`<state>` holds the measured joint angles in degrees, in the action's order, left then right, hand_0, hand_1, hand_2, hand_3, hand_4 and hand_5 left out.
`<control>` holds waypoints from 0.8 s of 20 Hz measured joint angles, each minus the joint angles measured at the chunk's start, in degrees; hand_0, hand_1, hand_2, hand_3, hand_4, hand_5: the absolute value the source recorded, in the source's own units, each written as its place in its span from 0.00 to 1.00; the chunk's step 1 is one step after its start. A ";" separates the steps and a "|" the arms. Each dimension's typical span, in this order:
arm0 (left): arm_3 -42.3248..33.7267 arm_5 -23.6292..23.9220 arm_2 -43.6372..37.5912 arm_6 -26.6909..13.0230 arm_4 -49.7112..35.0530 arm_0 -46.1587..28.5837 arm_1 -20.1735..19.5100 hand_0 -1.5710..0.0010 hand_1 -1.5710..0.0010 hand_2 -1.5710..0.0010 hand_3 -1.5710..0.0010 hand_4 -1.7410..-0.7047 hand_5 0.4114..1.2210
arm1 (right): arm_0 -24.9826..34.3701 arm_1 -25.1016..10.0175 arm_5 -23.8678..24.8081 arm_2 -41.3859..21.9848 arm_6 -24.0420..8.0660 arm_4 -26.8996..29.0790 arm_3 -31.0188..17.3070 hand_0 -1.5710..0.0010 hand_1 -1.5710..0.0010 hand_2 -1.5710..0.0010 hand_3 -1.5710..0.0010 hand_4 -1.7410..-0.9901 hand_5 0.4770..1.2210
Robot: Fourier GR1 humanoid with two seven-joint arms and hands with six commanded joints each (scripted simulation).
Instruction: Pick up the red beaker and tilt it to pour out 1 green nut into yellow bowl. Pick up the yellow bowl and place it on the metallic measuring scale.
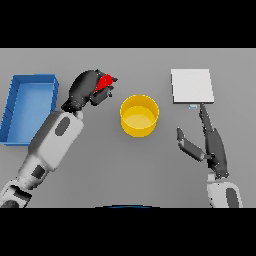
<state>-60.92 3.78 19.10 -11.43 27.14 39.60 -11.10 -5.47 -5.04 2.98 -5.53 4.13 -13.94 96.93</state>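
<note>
open table: bowl (139, 116) to scale (192, 86) | left edge: blue tray (30, 107)

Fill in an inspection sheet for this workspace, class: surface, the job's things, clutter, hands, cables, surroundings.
Surface: grey table, flat, evenly lit.
Job's things: red beaker held in the left hand, up and to the left of the yellow bowl; no nut visible in the bowl. Metallic measuring scale sits to the right, nothing on it.
Clutter: blue tray at the left edge; no contents seen.
Hands: left hand curled round the beaker; right hand open, fingers straight, pointing toward the scale.
Cables: nothing seen.
Surroundings: nothing seen beyond the table.
</note>
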 measured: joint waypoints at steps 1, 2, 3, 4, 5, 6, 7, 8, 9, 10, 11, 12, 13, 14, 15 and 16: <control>0.57 0.05 2.02 -1.05 2.54 1.11 -0.72 0.00 0.00 0.00 0.00 0.00 0.89 | -0.07 -0.03 -0.31 0.14 -0.08 0.51 0.12 1.00 1.00 1.00 1.00 0.65 0.28; 1.30 -0.64 4.22 -1.84 4.85 2.55 -1.31 0.00 0.00 0.00 0.00 0.00 0.88 | -0.14 0.33 -0.33 -0.12 -0.15 0.54 0.49 1.00 1.00 1.00 1.00 0.65 0.29; 1.87 -1.10 6.52 -2.18 7.18 3.88 -1.70 0.00 0.00 0.00 0.00 0.00 0.91 | -0.37 0.36 -0.27 -0.42 -0.30 0.10 0.64 1.00 1.00 1.00 1.00 0.64 0.29; 2.94 -1.84 8.47 -2.78 9.29 5.32 -2.26 0.00 0.00 0.00 0.00 0.00 0.93 | -0.14 0.01 -0.47 -0.07 -0.39 0.48 0.77 1.00 1.00 1.00 1.00 0.63 0.30; 3.46 -2.44 10.06 -2.53 10.72 6.04 -2.91 0.00 0.00 0.00 0.00 0.00 0.94 | 0.07 0.28 -0.37 -0.29 -0.72 0.24 0.39 1.00 1.00 1.00 1.00 0.63 0.30; 4.16 -2.93 11.52 -3.02 12.13 7.22 -2.94 0.00 0.00 0.00 0.00 0.00 0.95 | 0.18 0.50 -0.36 -0.47 -0.45 0.27 0.85 1.00 1.00 1.00 1.00 0.62 0.30; 4.65 -3.62 13.08 -2.77 13.36 8.03 -3.07 0.00 0.00 0.00 0.00 0.00 0.96 | -0.54 0.40 -0.48 -0.53 0.03 0.20 0.79 1.00 1.00 1.00 1.00 0.62 0.31; 4.59 -4.19 14.43 -2.11 14.73 8.75 -4.16 0.00 0.00 0.00 0.00 0.05 0.97 | -1.00 0.08 -0.56 -0.44 0.36 0.27 1.44 1.00 1.00 1.00 1.00 0.61 0.31; 4.61 -5.34 15.74 -1.89 15.73 9.57 -4.61 0.00 0.00 0.00 0.00 0.09 0.98 | -1.08 0.10 -0.51 -0.33 0.22 0.35 1.37 1.00 1.00 1.00 1.00 0.61 0.31; 5.30 -6.47 17.03 -1.47 16.89 10.98 -5.11 0.00 0.00 0.00 0.00 0.07 0.98 | -1.06 0.36 -0.18 -0.32 0.39 0.31 1.58 1.00 1.00 1.00 1.00 0.61 0.30; 5.56 -7.39 18.36 -1.27 17.92 12.35 -5.11 0.00 0.00 0.00 0.06 0.06 0.98 | -1.06 0.41 -0.43 -0.02 0.51 0.89 0.82 1.00 1.00 1.00 1.00 0.61 0.30; 6.00 -9.54 20.06 -1.22 18.99 13.69 -5.42 0.00 0.00 0.00 0.11 0.05 0.99 | -0.95 0.89 -0.57 -0.13 0.90 1.33 0.78 1.00 1.00 1.00 1.00 0.60 0.29; 6.01 -11.37 21.35 -0.87 19.67 14.84 -5.87 0.00 0.00 0.00 0.16 0.04 0.99 | -0.20 1.04 -0.28 0.31 0.03 1.67 0.36 1.00 1.00 1.00 1.00 0.60 0.28; 7.16 -12.79 22.82 -0.37 20.55 16.29 -5.69 0.00 0.00 0.00 0.19 0.04 0.99 | 0.15 1.48 -0.38 0.31 -0.04 2.04 -0.25 1.00 1.00 1.00 1.00 0.60 0.27; 8.30 -13.39 24.18 0.57 21.42 17.80 -5.31 0.00 0.00 0.00 0.15 0.03 0.99 | -0.37 1.60 -0.20 0.38 1.19 2.05 -0.32 1.00 1.00 1.00 1.00 0.60 0.26; 8.56 -14.38 25.83 2.09 22.09 18.52 -5.52 0.00 0.00 0.00 0.12 0.03 0.99 | -1.52 1.69 -0.35 0.39 2.32 2.37 0.06 1.00 1.00 1.00 1.00 0.59 0.25</control>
<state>-52.37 -10.60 44.93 -9.33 49.23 58.11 -16.62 -6.99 -3.35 2.64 -5.14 6.46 -11.58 96.99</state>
